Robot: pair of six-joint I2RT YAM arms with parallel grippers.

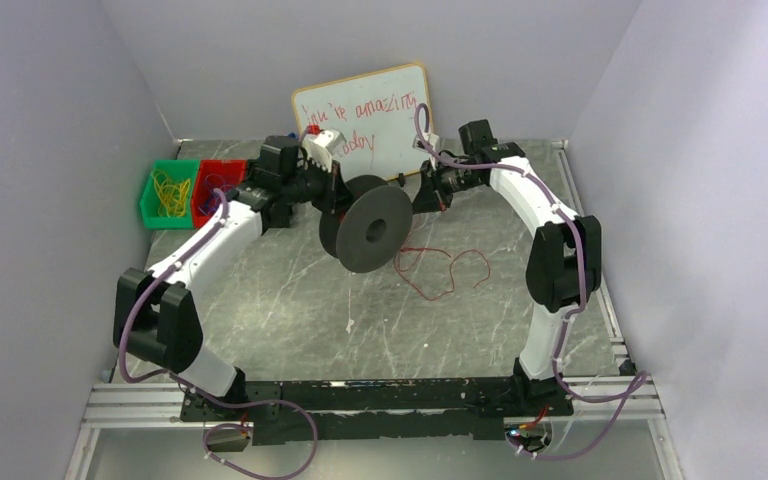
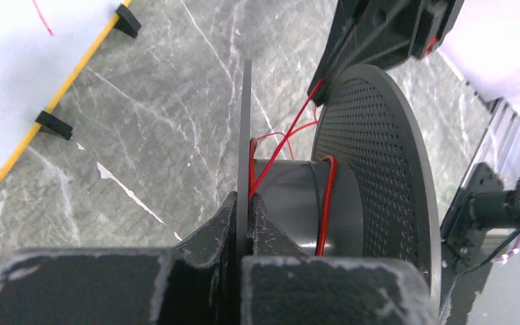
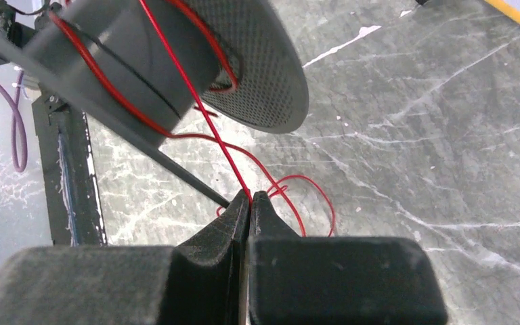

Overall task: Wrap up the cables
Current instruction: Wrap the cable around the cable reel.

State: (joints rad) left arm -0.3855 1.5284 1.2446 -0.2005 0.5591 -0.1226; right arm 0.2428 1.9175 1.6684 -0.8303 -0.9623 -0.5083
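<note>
Cable of thin red wire (image 3: pixel 200 108) partly wound on a black plastic spool (image 1: pixel 370 228), over a grey marbled table (image 1: pixel 290 300).
A few turns circle the spool's hub. One taut strand runs from it to the right gripper (image 3: pixel 250 198), whose fingers are pressed together on the wire. The rest lies in loose curls on the table between the arms. The left gripper (image 2: pixel 245 202) is clamped tight on the spool's thin solid flange. Whether the spool's lower rim touches the table is hard to tell. A whiteboard with red handwriting (image 1: pixel 360 115) leans behind.

We see the thin red wire (image 1: pixel 450 257) in loose loops on the table (image 1: pixel 290 300). Some turns circle the spool (image 1: pixel 370 228).
</note>
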